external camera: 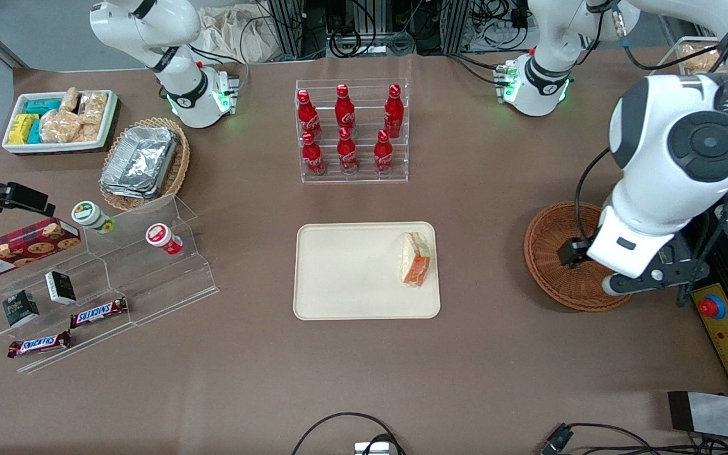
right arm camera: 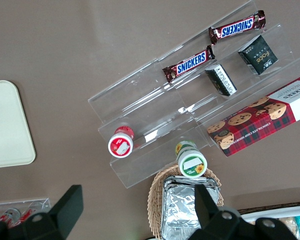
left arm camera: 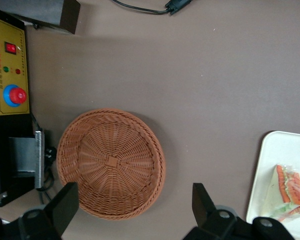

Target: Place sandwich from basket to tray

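Brown tabletop (external camera: 497,354) under my cameras, cream tray (external camera: 345,272) at its middle, wrapped sandwich (external camera: 416,259) lay on the tray's edge nearest the working arm, wicker basket (external camera: 553,256) sat bare, my gripper (left arm camera: 132,207) hung above it, jaws spread wide, holding nothing.

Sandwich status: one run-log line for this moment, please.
sandwich: on tray | basket: empty | gripper: open, above basket
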Available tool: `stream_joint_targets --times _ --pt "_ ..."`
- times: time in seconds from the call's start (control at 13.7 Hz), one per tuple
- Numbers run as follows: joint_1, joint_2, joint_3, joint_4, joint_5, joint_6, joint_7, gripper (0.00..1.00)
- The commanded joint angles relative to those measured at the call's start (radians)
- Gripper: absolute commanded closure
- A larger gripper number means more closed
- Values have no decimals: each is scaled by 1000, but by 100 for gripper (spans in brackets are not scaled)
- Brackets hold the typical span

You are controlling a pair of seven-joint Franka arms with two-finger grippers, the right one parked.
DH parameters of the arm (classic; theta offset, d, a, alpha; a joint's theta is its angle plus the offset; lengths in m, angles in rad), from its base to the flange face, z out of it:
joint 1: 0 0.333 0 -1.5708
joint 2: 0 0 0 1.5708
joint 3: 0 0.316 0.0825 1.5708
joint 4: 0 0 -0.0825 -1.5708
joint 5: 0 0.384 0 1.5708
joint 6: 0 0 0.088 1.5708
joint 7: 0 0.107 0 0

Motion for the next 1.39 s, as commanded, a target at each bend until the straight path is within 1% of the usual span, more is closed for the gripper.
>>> stream_joint_targets --times 0.0,0.29,0.51,0.73,1.02,1.17,1.24,1.32 --pt "-4 -49 28 -32 -14 -16 71 0" --pt "-4 -104 74 -68 -14 -20 174 0" --pt "-4 -147 108 -68 -14 -68 287 0" --pt "-2 -194 137 -83 -10 -100 352 0" --pt "-2 -246 143 -118 0 -103 369 0" --pt "-5 -224 148 -106 -13 -115 360 0" --pt "-10 -217 173 -105 -16 -121 361 0" --pt "-10 -217 178 -105 -22 -123 363 0"
